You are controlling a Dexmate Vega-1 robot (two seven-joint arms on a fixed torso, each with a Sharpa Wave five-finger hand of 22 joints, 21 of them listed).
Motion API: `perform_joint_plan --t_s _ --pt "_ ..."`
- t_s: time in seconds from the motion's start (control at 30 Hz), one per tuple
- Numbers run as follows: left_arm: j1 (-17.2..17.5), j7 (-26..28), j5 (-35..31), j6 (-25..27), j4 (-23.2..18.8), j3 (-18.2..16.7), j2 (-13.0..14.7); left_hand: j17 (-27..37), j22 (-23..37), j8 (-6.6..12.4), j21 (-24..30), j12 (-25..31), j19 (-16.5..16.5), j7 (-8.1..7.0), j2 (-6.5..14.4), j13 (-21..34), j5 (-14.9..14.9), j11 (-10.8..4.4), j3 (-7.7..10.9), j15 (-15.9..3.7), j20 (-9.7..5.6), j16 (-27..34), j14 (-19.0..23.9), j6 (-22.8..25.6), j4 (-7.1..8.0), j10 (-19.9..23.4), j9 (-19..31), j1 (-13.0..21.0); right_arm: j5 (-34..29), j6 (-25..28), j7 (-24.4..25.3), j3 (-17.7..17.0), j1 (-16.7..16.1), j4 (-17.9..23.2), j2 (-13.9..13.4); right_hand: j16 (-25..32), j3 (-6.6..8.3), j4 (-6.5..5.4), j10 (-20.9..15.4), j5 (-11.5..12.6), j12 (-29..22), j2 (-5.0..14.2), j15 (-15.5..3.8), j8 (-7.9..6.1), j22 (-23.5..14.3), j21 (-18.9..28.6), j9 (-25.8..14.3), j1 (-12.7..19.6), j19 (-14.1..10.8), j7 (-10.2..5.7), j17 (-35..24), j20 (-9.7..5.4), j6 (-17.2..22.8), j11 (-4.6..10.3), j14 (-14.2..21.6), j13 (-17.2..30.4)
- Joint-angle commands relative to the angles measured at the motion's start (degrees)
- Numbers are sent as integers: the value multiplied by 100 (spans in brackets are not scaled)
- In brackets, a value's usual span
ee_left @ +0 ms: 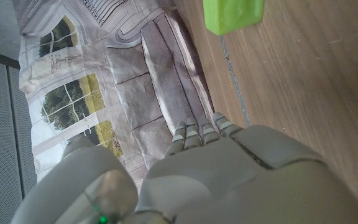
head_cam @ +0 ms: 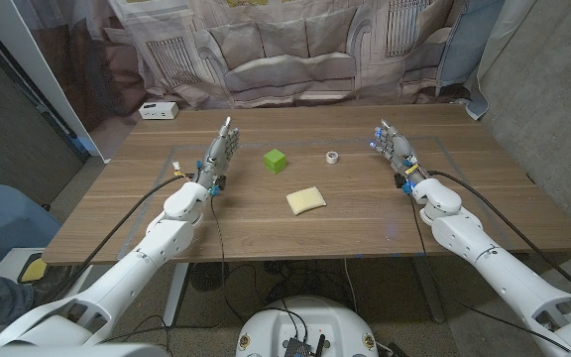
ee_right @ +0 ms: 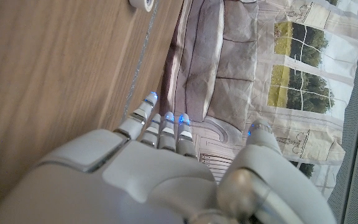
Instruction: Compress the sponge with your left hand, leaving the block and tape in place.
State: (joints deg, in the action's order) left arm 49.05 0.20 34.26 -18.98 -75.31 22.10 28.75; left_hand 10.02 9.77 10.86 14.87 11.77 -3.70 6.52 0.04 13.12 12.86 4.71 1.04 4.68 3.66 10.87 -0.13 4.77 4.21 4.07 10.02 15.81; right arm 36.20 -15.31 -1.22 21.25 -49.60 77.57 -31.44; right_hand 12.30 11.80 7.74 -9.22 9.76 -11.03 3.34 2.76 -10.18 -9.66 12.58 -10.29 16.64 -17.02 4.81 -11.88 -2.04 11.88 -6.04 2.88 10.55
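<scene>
1. The left hand (head_cam: 218,157) is standing on its edge at about 9 o'clock of the table (head_cam: 147,213), fingers stretched out together and holding nothing; in its wrist view the hand (ee_left: 229,180) is showing its palm with the fingers straight.
2. The right hand (head_cam: 395,149) is waiting at about 3 o'clock, likewise extended and holding nothing, its fingertips (ee_right: 151,98) glowing blue in its wrist view.
3. The sponge (head_cam: 305,200) is lying flat near the table's middle, at about 4 o'clock from the left hand and well apart from it.
4. The block (head_cam: 275,160), green, is sitting at 11 o'clock from the sponge, between it and the left hand's fingertips; the tape (head_cam: 332,157), a small white roll, is sitting at 1 o'clock from the sponge.
5. The sponge is looking pale yellow, thin and, by my judgement, light and soft: it will likely give under a press and may slide on the smooth wood.
6. I would be pressing down on its middle from above, or closing the fingers across its two long edges, coming in from the near side to keep off the block.
7. No brand or writing is showing legibly on any of the things.
</scene>
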Motion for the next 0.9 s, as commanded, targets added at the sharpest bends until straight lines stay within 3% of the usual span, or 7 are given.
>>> perform_joint_plan --t_s 0.03,0.47,0.73,0.9 --pt "113 333 -514 -359 -137 102 -4 22 29 72 39 89 237 -10 17 -58 -23 -37 42 -21 41 81 235 211 -96 198 15 204 -78 4 47 -4 -172 227 -143 33 38 -3 -28 40 -29 17 13 -41 -15 11 -29 54 -48 10 -29 5 13 -14 0 27" --pt "161 306 -810 -1008 13 69 10 18 31 131 48 184 627 -37 33 -132 -94 -61 106 -88 0 124 606 566 -274 555 20 465 -143 -178 124 -51 -372 425 -191 -29 36 -3 129 40 25 33 82 -16 -14 -75 -30 63 69 112 -29 7 -131 -87 -131 28" --pt "14 -156 -748 -1619 448 93 -77 19 34 148 49 226 829 -60 56 -150 -125 -34 145 -84 -12 148 833 753 -359 743 25 587 -41 -97 243 -114 -602 709 -234 -38 35 -3 149 40 25 38 94 -20 -14 -92 -31 66 91 128 -30 14 -151 -102 -151 29" --pt "185 -246 -800 -1429 57 158 116 20 36 145 53 233 918 -41 54 -155 -136 -27 151 -87 2 155 921 804 -387 793 27 620 -29 -96 258 -170 -718 817 -324 -36 33 -5 153 40 23 40 104 -25 -14 -97 -31 63 95 131 -31 22 -153 -97 -149 29"
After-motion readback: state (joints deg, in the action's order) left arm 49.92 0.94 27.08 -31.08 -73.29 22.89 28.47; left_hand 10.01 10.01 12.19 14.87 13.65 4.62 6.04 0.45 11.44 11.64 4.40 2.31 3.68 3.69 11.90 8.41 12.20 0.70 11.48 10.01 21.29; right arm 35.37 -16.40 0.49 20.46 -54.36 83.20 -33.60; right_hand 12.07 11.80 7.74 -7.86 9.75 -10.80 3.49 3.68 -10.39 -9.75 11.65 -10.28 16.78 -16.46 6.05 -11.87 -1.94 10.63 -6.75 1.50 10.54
